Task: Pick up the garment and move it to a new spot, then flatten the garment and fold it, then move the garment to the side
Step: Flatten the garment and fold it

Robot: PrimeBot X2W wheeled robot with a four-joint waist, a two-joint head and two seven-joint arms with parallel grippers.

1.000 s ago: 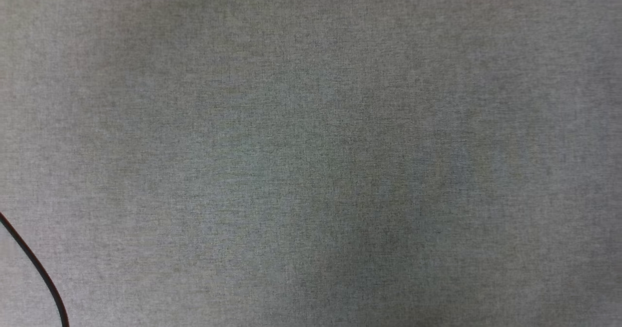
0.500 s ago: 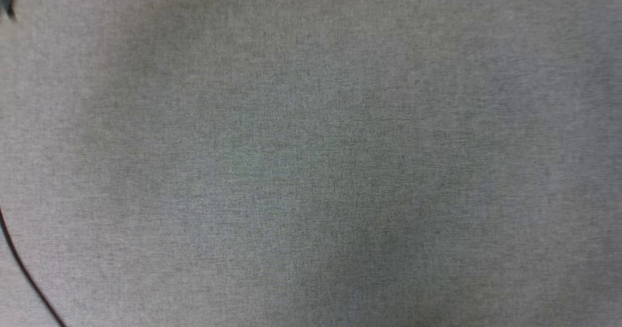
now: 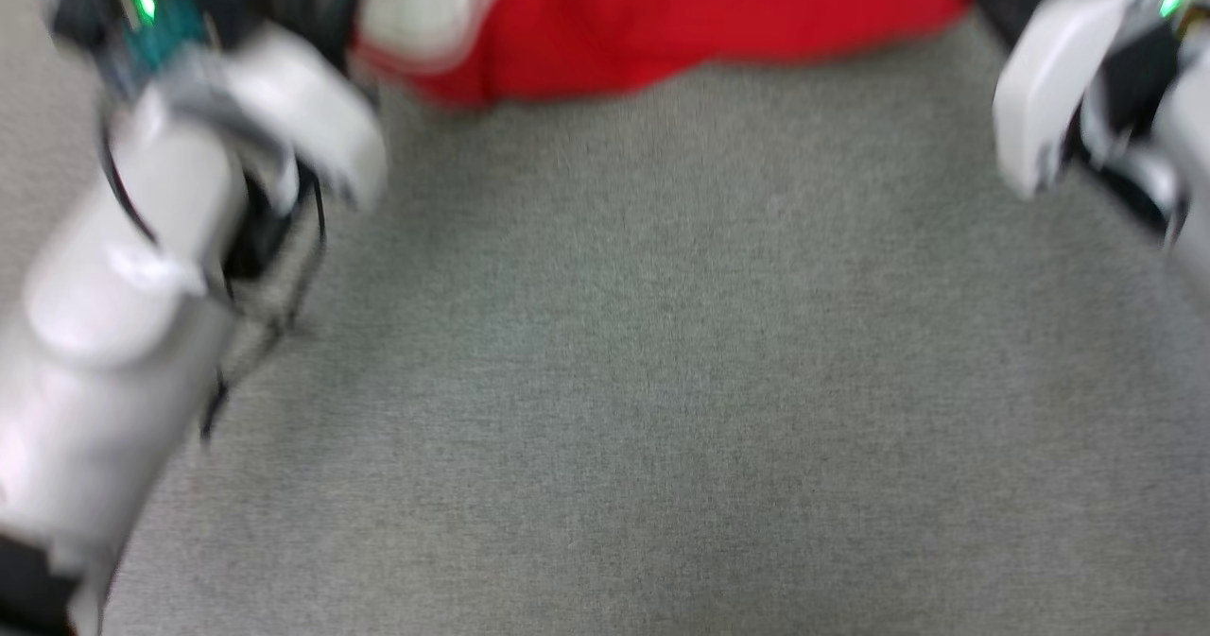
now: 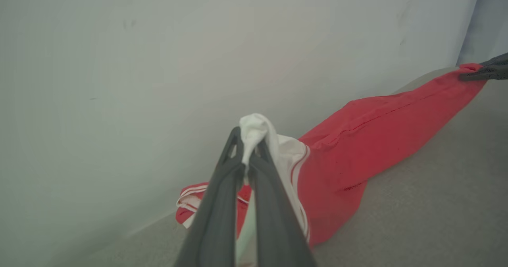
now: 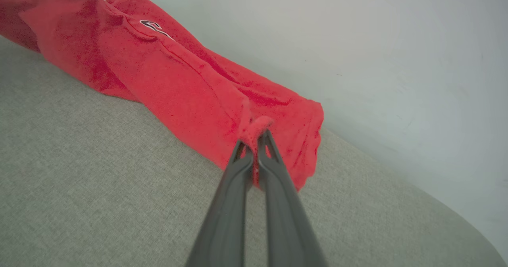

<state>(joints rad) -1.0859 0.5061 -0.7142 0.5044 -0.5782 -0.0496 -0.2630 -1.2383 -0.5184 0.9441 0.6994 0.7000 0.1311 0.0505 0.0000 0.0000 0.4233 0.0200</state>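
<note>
My left gripper (image 4: 248, 144) is pinched tight on a wad of white sleeve cloth, which pokes out just past its fingertips. Below and to the right of those fingers lies the garment (image 4: 357, 140), a red jersey-style shirt with white short sleeves and red-and-white striped trim. It sags onto the grey woven tabletop (image 4: 416, 203) and runs away from the hand as a loose, rumpled band along the foot of the pale wall (image 4: 198, 60).

At the far end of that band my right gripper (image 5: 256, 140) is clamped on a small fold of red cloth near the shirt's edge. The body of the shirt stretches off up and to the left of its fingers, with a scrap of black, white-outlined lettering showing on top.

I judge the step in hand to be laying the shirt out flat on the table. To do it well, I would bring both hands toward me at one height and one pace, with the span between them just short of taut so the cloth neither twists nor bunches. The left grip has only sleeve, so a hard pull there would stretch the sleeve while the body lags behind, and I would lead gently on that side. The sagging middle may drag on the tabletop, so I would keep drawing it out smooth as both hands come down. The head view is smeared, so I would go slowly.
</note>
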